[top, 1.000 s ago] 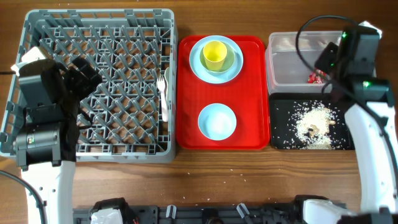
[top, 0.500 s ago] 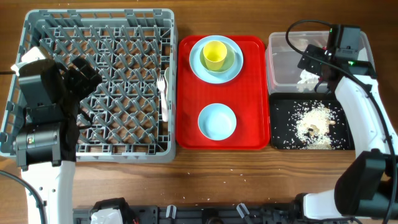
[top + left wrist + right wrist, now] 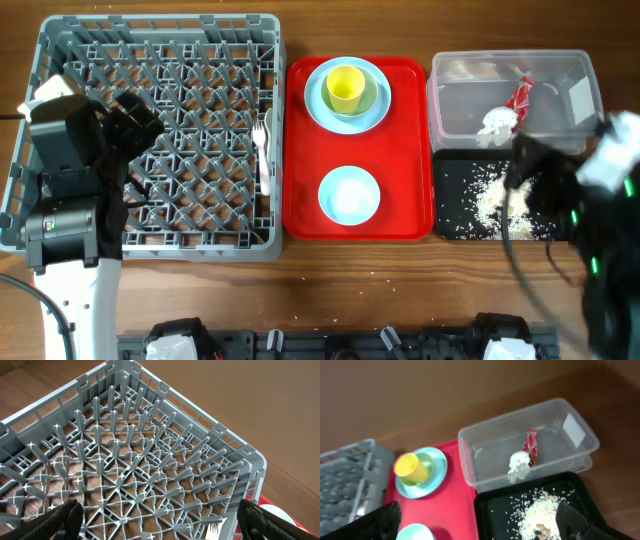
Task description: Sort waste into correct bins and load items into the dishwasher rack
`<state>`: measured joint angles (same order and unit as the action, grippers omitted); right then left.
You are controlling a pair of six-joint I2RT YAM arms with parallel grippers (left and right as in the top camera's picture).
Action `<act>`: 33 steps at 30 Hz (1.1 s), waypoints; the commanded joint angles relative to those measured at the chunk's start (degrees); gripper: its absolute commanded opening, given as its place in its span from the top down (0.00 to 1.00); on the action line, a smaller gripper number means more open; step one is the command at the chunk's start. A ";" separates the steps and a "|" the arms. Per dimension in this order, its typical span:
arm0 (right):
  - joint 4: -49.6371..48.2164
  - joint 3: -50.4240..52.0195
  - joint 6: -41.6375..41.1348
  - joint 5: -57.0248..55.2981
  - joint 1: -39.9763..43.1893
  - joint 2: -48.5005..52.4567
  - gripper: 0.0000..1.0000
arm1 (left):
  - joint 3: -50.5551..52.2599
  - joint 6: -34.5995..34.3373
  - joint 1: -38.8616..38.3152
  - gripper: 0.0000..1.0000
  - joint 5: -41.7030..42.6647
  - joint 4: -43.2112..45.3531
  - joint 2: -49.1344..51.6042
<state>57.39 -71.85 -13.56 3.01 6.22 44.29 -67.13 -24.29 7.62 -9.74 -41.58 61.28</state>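
The left gripper point(image 3: 160, 521), over the rack point(image 3: 160, 22) left of the red tray point(image 3: 300, 150), and the right gripper point(image 3: 480, 527), by the black tray point(image 3: 450, 170) right of it, both gape empty; on that tray the bowl point(image 3: 349, 195) lies nearest and the plate point(image 3: 318, 102) farther, whose loose cup point(image 3: 345, 88) could topple if both are lifted together.

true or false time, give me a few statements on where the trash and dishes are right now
The crumpled napkin lies in the clear tub. True.
The yellow cup stands in the dishwasher rack. False: it sits on the light blue plate on the red tray.
The rice scraps lie in the black tray. True.
The right gripper holds the red wrapper. False: it is open and empty; the wrapper lies in the tub.
The white fork lies in the rack. True.
The light blue bowl is in the tub. False: it stands on the red tray.
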 commanded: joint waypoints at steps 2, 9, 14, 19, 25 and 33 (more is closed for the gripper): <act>7.17 -0.68 -0.33 1.14 0.13 -6.99 0.00 | -0.28 -0.13 0.28 0.00 -0.35 0.15 0.02; 13.11 -0.68 -1.57 4.17 0.13 -13.97 0.00 | -0.28 -0.13 0.28 0.00 -0.35 0.15 0.02; 14.32 -0.68 -6.36 4.57 0.13 -13.88 0.00 | -0.28 -0.13 0.28 0.00 -0.35 0.15 0.02; 14.29 -0.68 -6.36 4.59 0.13 -13.88 0.00 | -0.28 -0.13 0.28 0.00 -0.35 0.15 0.02; 14.29 -0.68 -6.36 4.59 0.13 -13.88 0.00 | -0.28 -0.13 0.28 0.00 -0.35 0.15 0.02; 14.29 -0.68 -6.34 4.59 0.13 -13.88 0.00 | -0.28 -0.13 0.28 0.00 -0.35 0.15 0.02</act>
<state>71.79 -72.47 -19.44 6.66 6.22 30.50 -67.13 -24.29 7.62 -9.74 -41.58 61.28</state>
